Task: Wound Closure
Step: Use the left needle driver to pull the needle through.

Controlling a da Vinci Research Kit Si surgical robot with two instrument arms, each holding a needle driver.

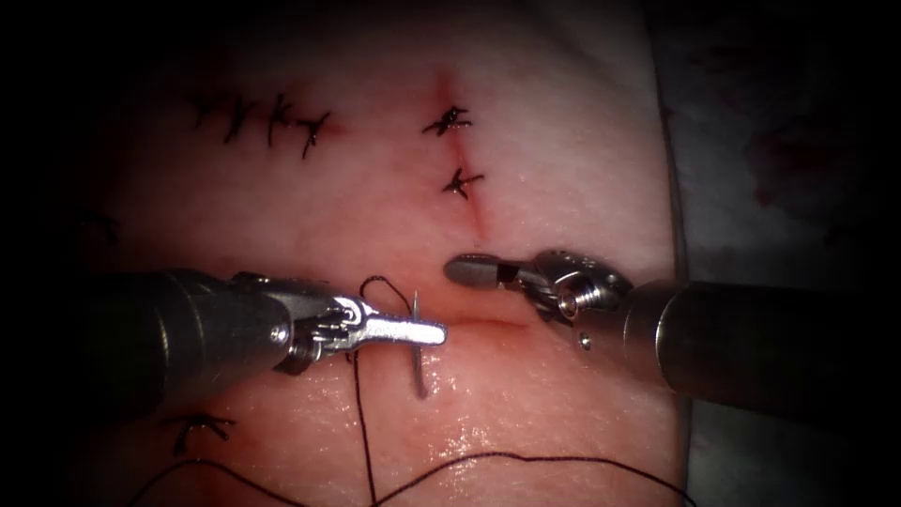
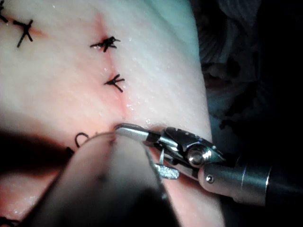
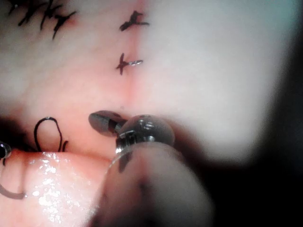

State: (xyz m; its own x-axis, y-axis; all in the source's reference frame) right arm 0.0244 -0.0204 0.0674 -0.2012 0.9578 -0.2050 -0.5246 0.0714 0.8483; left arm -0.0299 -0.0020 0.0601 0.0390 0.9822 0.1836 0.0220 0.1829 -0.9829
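Needle (image 1: 416, 345) sits clamped near mid-curve in the left tool (image 1: 413, 330), left of the cut (image 1: 474, 202), its lower end seemingly touching the tissue (image 1: 563, 169). From the left wrist, the right tool (image 2: 142, 151) shows its jaws parted, gripping nothing. Two knots (image 1: 449, 120) cross the cut; thread (image 1: 361, 413) trails toward the near edge.

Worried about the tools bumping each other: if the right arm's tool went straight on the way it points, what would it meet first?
Probably the needle held in the left tool, whose jaws are shut on it. The right tool points left across the tissue, slightly above that grip, so depth is uncertain.
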